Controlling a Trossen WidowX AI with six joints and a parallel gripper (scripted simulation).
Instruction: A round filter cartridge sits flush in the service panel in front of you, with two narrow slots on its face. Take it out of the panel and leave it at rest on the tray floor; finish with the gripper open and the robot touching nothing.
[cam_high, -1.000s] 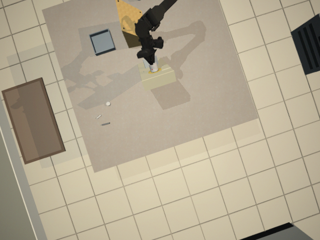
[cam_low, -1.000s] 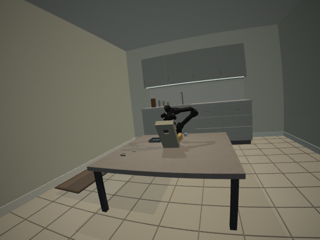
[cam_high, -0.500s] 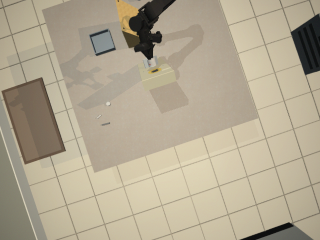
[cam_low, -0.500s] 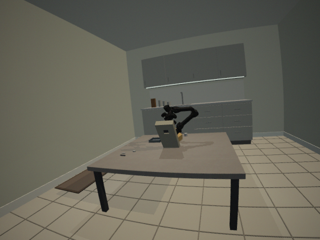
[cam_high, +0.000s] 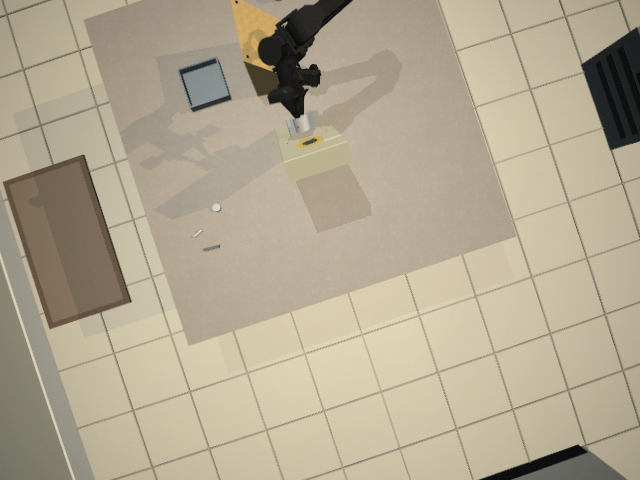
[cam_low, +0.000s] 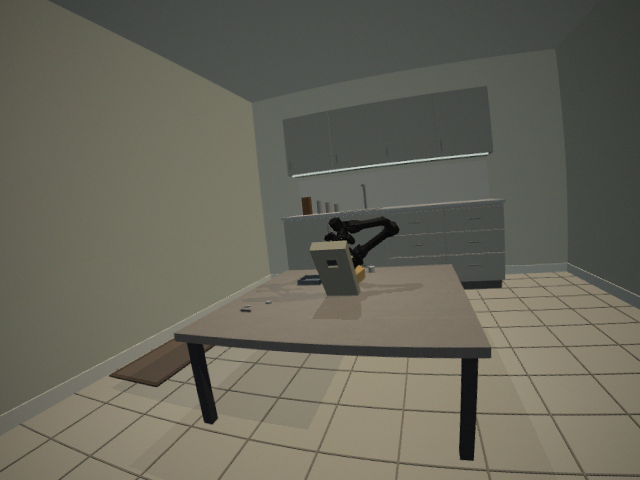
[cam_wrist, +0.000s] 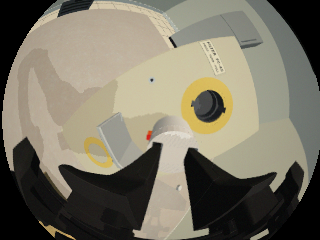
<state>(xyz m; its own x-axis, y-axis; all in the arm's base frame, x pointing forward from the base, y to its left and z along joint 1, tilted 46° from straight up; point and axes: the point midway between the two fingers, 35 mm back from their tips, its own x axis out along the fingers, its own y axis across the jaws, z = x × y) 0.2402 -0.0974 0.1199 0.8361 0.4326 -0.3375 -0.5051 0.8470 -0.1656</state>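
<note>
While arm reaches down over panel (cam_high: 321, 155), hand (cam_high: 298, 119) grips filter cartridge (cam_high: 301, 124); cartridge clear of yellow-ringed hole (cam_wrist: 207, 106).

Arm (cam_high: 289, 56) bent forward, tool (cam_high: 299, 125) clamped on cartridge (cam_high: 301, 124)

Brown mat (cam_high: 64, 240) on floor; dark vent (cam_high: 617, 87).

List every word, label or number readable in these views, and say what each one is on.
Service panel, white label above the yellow-ringed hole: "FILTER FC-45", with smaller print below, too small and blurred to read.
Filter cartridge held in the gripper: a red mark only, no text.
No other writing is visible.
</note>
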